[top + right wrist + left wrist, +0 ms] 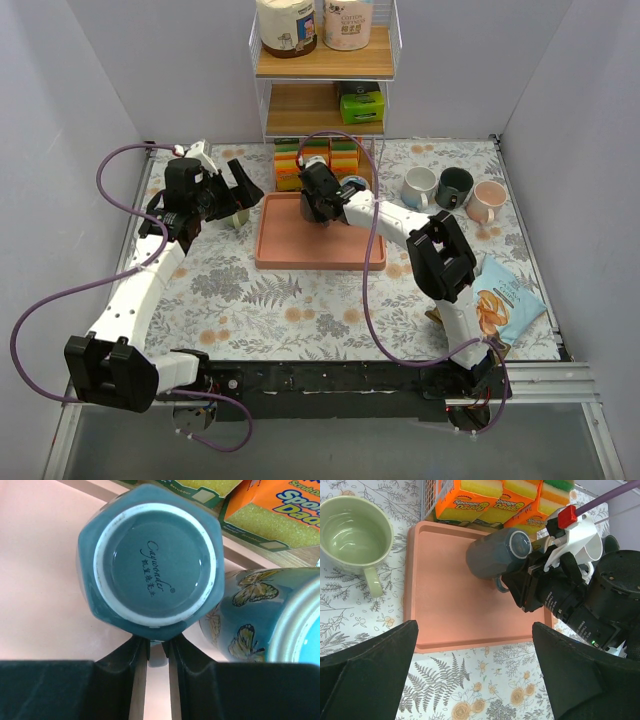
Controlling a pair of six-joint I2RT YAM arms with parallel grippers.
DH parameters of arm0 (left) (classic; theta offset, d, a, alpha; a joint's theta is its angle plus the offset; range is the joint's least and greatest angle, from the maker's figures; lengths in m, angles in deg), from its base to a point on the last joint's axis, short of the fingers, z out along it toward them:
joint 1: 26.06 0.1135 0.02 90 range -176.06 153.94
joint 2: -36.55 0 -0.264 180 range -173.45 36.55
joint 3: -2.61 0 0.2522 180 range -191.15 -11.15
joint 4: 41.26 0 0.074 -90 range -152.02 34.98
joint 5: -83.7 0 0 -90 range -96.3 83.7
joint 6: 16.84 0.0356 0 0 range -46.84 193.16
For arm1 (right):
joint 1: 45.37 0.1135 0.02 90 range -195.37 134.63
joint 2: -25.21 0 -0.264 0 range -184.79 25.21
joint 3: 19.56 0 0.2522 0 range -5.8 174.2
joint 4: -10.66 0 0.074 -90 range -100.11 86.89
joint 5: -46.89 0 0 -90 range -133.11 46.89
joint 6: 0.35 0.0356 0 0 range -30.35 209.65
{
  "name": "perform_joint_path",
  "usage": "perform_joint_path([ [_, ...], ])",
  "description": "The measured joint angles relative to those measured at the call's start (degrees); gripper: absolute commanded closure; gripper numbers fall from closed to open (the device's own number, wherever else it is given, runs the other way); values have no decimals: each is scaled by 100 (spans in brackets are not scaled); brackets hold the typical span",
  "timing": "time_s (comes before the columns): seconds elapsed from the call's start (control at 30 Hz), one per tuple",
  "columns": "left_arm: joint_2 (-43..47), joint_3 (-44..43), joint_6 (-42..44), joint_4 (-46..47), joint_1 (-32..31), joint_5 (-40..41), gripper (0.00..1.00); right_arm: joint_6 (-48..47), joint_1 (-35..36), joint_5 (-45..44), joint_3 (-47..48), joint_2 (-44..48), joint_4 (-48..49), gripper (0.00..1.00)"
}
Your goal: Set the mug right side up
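The dark teal mug (492,555) is tilted over the pink tray (445,615), base turned up; the right wrist view shows its base (155,560) with a white ring and script. My right gripper (157,652) is shut on the mug's handle, fingers (137,655) close either side of it; it also shows in the left wrist view (515,582) and from above (318,200). I cannot tell whether the mug touches the tray. My left gripper (475,680) is open and empty, over the floral cloth just left of the tray (300,250).
A butterfly mug (260,615) stands right beside the held mug. A green mug (355,532) sits upright left of the tray. Sponge packs (490,497) line the tray's far side under a shelf (325,60). Three mugs (455,187) and a snack bag (505,300) lie at the right.
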State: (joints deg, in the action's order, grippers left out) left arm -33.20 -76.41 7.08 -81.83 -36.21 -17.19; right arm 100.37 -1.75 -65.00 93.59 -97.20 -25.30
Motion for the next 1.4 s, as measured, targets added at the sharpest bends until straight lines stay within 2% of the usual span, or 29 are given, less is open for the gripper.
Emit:
perform_joint_path([
  [0.23,155,238,-120,24,2,-105,2,46,-17,107,-39,42,2,99],
  [0.37,415,647,-302,162,2,-450,2,245,-50,496,-282,345,-155,99],
  [0.6,916,1368,-739,798,0,-1628,2,772,-72,1447,-553,1309,-551,99],
  [0.8,866,1423,-1069,1696,-55,-2717,2,1287,-92,2256,-553,2260,-511,99],
  [0.97,817,1421,-1582,2522,-199,-3176,2,1794,-254,3036,-675,2900,-188,99],
  [1.13,741,1342,-1950,3314,-363,-3338,8,2420,-511,3644,-1069,3499,428,99],
  [1.23,584,1237,-2175,3685,-470,-3353,18,2850,-643,4002,-1414,3770,922,99],
  [1.27,549,1248,-2319,3888,-507,-3342,27,2988,-680,4103,-1517,3829,1099,99],
  [1.4,540,1429,-2949,4843,-621,-3244,30,3480,-728,4444,-1759,3897,1764,99],
])
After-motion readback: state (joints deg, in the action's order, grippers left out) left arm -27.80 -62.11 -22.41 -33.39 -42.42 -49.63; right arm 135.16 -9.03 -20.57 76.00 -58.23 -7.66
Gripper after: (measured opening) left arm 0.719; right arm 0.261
